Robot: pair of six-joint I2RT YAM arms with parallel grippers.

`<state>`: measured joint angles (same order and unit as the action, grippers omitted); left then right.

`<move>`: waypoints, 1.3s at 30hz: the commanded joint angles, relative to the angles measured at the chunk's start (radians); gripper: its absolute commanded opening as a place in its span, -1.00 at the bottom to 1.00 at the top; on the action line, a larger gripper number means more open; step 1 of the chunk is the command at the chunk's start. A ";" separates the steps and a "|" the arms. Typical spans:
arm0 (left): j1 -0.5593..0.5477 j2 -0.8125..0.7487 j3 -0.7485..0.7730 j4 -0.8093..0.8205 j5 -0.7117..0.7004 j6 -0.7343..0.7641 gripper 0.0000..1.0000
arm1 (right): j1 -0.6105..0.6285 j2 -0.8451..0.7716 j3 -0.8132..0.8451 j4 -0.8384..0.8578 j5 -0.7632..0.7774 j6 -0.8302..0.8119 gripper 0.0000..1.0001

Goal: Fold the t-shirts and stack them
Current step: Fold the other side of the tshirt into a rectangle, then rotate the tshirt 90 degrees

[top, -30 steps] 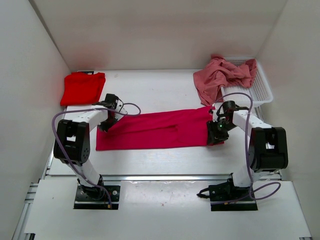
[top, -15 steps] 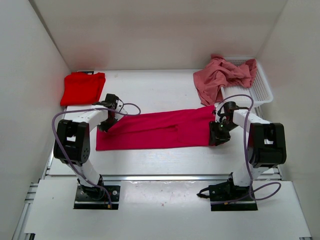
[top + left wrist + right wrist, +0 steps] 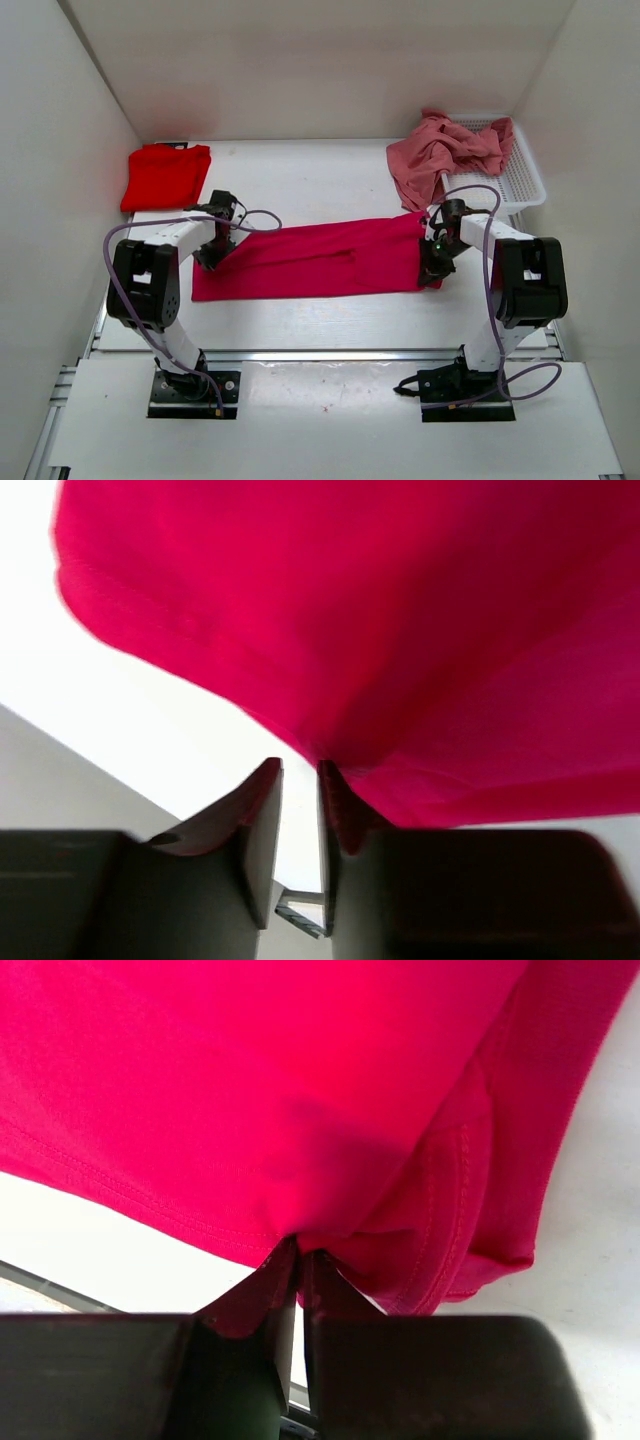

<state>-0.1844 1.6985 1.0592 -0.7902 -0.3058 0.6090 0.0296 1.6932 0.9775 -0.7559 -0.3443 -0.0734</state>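
Slippage risk
The crimson-magenta cotton t-shirt [image 3: 320, 258] is nipped thinly by the right pincer only, the left pincer [image 3: 298, 768] being open and empty; pulling may free the hem.

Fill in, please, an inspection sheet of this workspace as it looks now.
Surface: white table; its bare parts look clean.
Job's things: crimson shirt lies lengthwise across the middle; red shirt is folded at far left; salmon shirt is crumpled and hangs over the basket's rim.
Clutter: white mesh basket at far right; nothing else seen.
Grippers: right gripper pinches one end of the crimson shirt; left gripper is slightly open and empty at the other end.
Cables: a purple cable loops along each arm; no snag seen.
Surroundings: white walls on three sides.
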 commanded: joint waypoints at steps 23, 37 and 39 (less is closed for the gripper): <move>-0.007 0.020 0.024 -0.001 0.004 -0.018 -0.91 | -0.016 -0.044 0.121 -0.022 -0.099 -0.039 -1.00; -0.020 0.009 0.099 0.205 -0.203 0.066 -1.00 | -0.060 -0.020 0.254 -0.060 -0.174 -0.059 -1.00; -0.020 0.036 0.131 0.262 -0.248 0.089 -1.00 | -0.068 0.006 0.326 -0.048 -0.194 -0.051 -1.00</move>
<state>-0.2062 1.7432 1.1213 -0.6445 -0.4618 0.6468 -0.0166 1.6951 1.1992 -0.8364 -0.4961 -0.1276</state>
